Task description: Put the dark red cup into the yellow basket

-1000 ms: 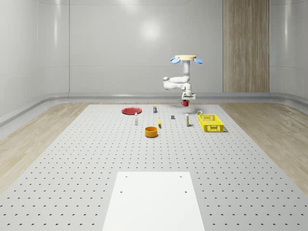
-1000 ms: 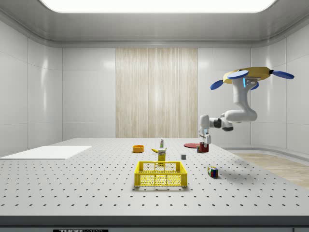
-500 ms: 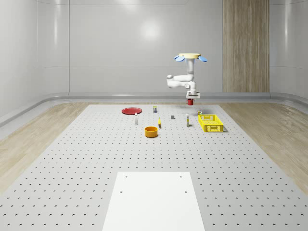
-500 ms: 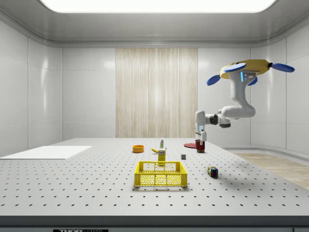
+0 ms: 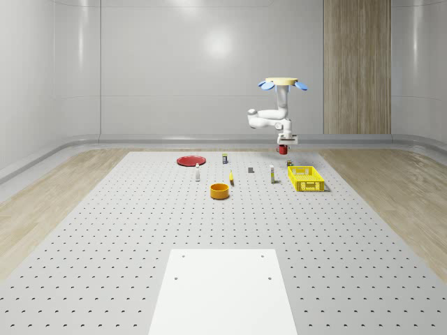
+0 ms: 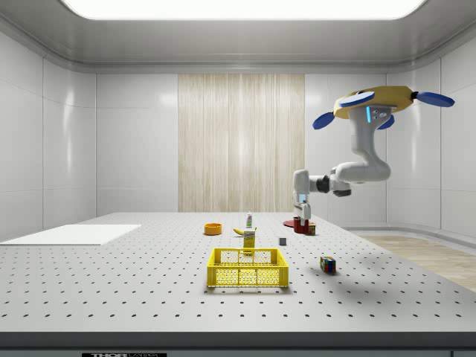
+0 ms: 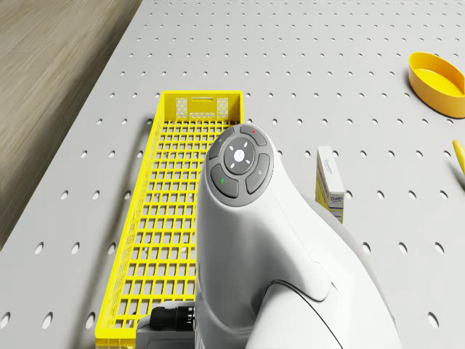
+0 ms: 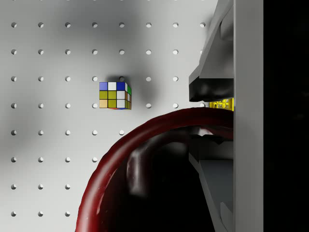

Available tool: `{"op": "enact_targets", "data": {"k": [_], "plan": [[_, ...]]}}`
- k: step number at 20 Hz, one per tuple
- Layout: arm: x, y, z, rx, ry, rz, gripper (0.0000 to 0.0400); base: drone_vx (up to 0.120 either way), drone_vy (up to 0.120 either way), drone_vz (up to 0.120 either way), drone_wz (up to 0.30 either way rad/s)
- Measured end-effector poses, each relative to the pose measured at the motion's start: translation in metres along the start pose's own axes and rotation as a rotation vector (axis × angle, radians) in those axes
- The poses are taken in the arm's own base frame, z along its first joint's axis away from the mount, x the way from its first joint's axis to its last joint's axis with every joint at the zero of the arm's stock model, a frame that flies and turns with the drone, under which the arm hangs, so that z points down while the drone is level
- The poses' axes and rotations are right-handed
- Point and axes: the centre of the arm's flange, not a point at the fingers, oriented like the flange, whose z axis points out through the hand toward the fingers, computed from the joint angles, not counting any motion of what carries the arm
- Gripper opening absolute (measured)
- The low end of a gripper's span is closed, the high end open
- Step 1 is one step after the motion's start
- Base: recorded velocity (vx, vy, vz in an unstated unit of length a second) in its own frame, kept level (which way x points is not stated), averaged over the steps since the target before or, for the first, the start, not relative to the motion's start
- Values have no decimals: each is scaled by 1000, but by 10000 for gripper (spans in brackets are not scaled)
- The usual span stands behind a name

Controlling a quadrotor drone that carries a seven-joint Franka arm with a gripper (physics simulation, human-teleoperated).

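- The drone (image 5: 283,82) hovers high above the perforated table (image 5: 140,230), near its far end, beyond the yellow basket (image 5: 306,179) in the whole-scene view; in the side view it hangs toward the right, well above the table.
- The arm (image 6: 349,169) bends down and across from the drone's body, ending in the gripper (image 5: 283,146), which points downward.
- The gripper pinches the dark red cup (image 5: 283,149); in the wrist view its fingers (image 8: 212,89) clamp the cup's rim (image 8: 159,125) on one side.
- The cup hangs in the air, clear of the table, not yet inside the basket; in the side view the cup (image 6: 300,224) sits just under the gripper (image 6: 300,217).
- From the drone's own camera the arm's wrist housing (image 7: 240,163) looms over the yellow basket (image 7: 167,218), which lies ahead on the table.
- A colourful puzzle cube (image 8: 115,95) rests on the table beneath the gripper in the wrist view, and it lies to the right of the basket (image 6: 248,268) in the side view (image 6: 327,263).
- A small carton (image 7: 330,182) stands just beside the basket, touching nothing.
- An orange bowl (image 5: 220,190) sits nearer the middle of the table, well apart from the basket.
- A red plate (image 5: 191,160) lies far back on the whole-scene view's left.
- A white sheet (image 5: 222,289) covers the near end of the table.
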Motion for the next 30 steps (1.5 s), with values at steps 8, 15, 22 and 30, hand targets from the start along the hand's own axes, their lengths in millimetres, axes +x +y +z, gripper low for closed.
{"op": "enact_targets", "data": {"k": [8, 15, 22, 30], "plan": [[0, 0, 0, 0, 0, 0, 99, 120, 120, 0, 0], [0, 0, 0, 0, 0, 0, 99, 120, 51, 0, 0], [0, 0, 0, 0, 0, 0, 99, 120, 57, 0, 0], [0, 0, 0, 0, 0, 0, 99, 120, 0, -30, 0]]}}
